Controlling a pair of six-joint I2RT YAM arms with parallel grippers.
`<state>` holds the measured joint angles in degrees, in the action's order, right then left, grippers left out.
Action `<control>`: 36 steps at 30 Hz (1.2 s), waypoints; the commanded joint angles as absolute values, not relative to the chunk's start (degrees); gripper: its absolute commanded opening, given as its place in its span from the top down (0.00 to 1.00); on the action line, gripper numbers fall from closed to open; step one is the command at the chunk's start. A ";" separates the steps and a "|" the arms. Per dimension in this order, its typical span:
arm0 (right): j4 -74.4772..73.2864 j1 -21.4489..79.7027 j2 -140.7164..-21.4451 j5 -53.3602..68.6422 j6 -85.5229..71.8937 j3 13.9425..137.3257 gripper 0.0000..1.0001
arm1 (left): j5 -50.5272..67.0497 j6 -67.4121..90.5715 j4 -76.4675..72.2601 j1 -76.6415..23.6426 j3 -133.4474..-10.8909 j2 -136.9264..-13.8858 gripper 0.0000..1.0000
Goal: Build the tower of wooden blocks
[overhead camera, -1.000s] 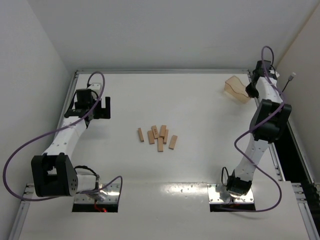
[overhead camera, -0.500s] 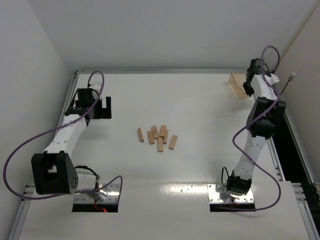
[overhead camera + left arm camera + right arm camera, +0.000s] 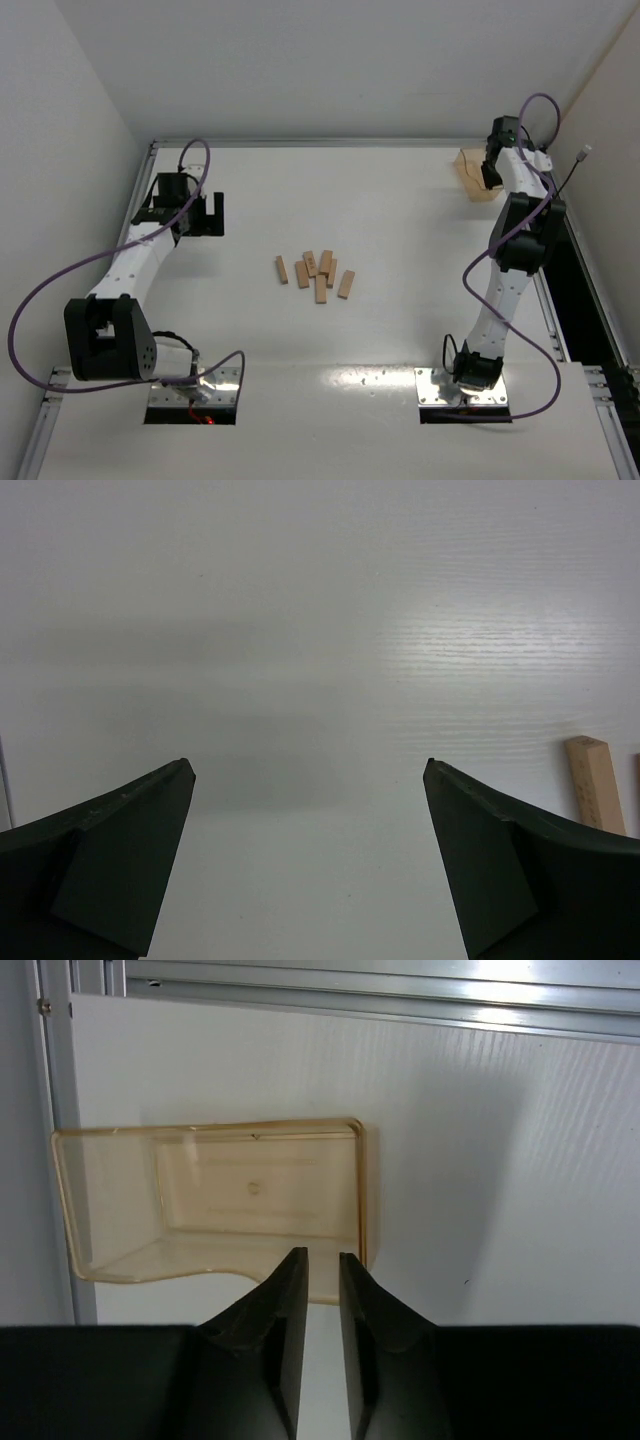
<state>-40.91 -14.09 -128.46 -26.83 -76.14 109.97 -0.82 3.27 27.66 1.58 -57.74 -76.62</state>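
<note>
Blocks [image 3: 315, 272], flat sticks of pale wood, lie loose mid-table [image 3: 400, 220] (no tower yet). Left gripper [image 3: 208, 214], near the left edge, is spread wide. Right gripper [image 3: 322, 1255] is almost together at the see-through orange tray's [image 3: 360, 1190] rim, far right corner; pinching it or not, I cannot tell.

Left arm [image 3: 132, 264]: white links, black joints, one big black elbow block.
Right arm [image 3: 500, 295]: white links, black elbow and black wrist.
Cables [image 3: 28, 308]: purple, one loose loop along each arm.
Base plates [image 3: 462, 388]: shiny metal; a small red light under the left one.
Left fingers [image 3: 110, 870]: dark matte wedges.
Right fingers [image 3: 275, 1345]: black, flat inner faces.
</note>
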 commanded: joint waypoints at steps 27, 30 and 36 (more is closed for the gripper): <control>-9.81 -1.24 -85.25 -3.54 -20.34 61.59 0.00 | 0.44 3.96 26.19 -2.90 -54.76 -74.18 0.00; -20.54 0.53 -86.04 12.86 -2.45 63.98 0.00 | -3.23 3.96 25.66 -4.92 -54.76 -74.18 0.00; -34.62 4.56 -83.94 15.47 6.59 63.11 0.31 | -8.70 4.48 24.52 -10.89 -54.15 -72.16 0.00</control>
